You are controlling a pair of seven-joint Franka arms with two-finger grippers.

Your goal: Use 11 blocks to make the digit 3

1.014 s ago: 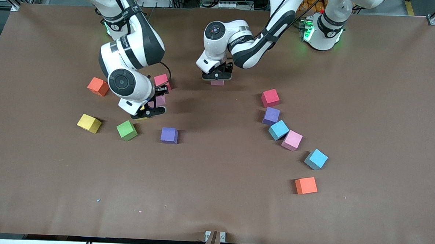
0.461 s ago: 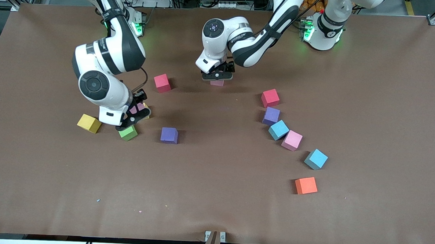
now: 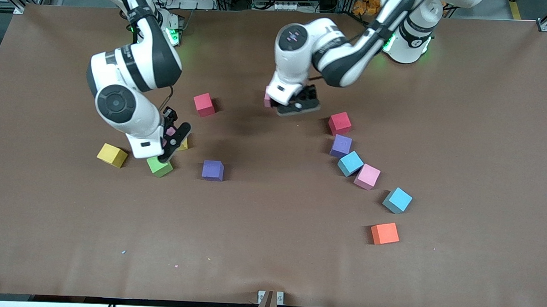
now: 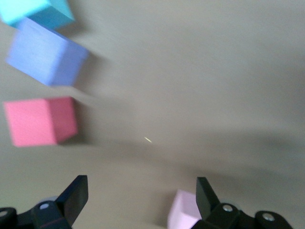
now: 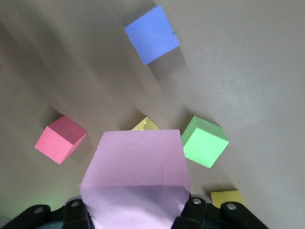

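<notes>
My right arm hides most of the pink block (image 3: pixel 170 131) I hold, also the yellow block (image 3: pixel 183 144) under it (only a corner shows). My left wrist view is smeared; a second pink block (image 4: pixel 183 215) is cut by its edge, half covered by my finger (image 4: pixel 206 200)
</notes>
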